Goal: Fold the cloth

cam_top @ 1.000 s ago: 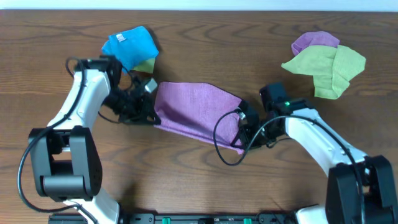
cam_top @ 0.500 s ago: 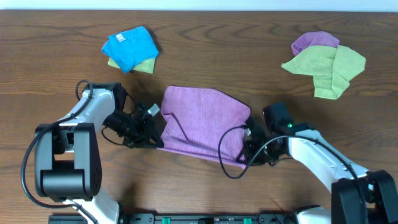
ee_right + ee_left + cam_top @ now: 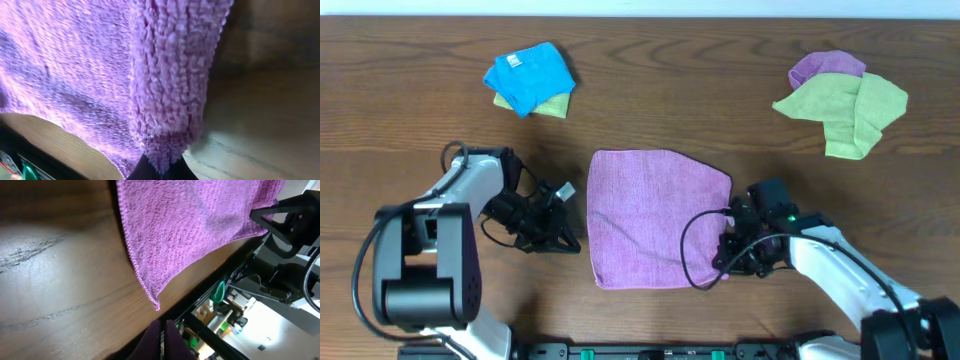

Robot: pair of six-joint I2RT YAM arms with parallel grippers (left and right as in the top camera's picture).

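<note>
You look straight down overhead; wrist views sit close at 9 and 3 o'clock, sharing the cloth (image 3: pixel 655 215).

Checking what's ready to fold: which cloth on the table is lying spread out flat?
The lilac-purple terry cloth in the middle. The bright blue cloth is folded small, and the lime-green cloth at the far right is crumpled.
</note>
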